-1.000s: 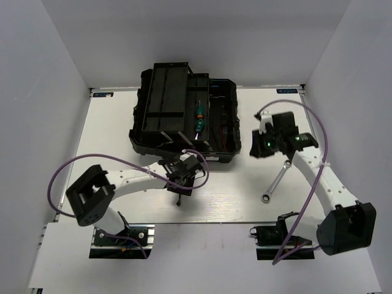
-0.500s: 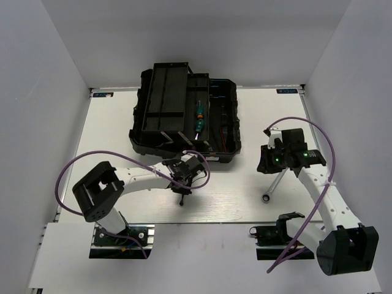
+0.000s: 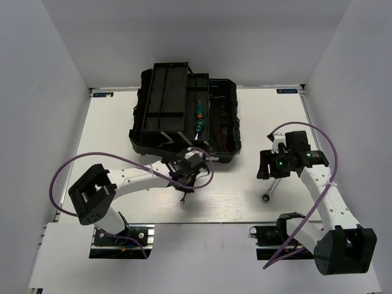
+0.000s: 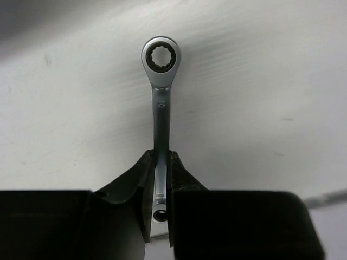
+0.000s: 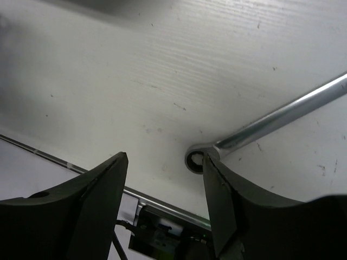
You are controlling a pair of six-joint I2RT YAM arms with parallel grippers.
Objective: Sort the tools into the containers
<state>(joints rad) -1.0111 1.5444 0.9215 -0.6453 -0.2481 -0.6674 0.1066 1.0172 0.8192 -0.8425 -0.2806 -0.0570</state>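
Left wrist view: left gripper [image 4: 161, 157] clenched on the small silver ring-headed wrench [image 4: 161, 103] near its tail, head far ahead of the grip, so it could pivot loose; right wrist view: right gripper [image 5: 162, 162] spread empty beside the long silver wrench [image 5: 271, 122].

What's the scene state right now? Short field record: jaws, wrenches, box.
left jaws: shut on small wrench, clamped on its shank
small wrench: ring end points away from the jaws; cannot tell if it is lifted
right jaws: open, nothing held
large wrench: lying on table, ring end below the open right jaws
container: black, compartmented, at the far middle of the table
already in container: green-handled screwdrivers
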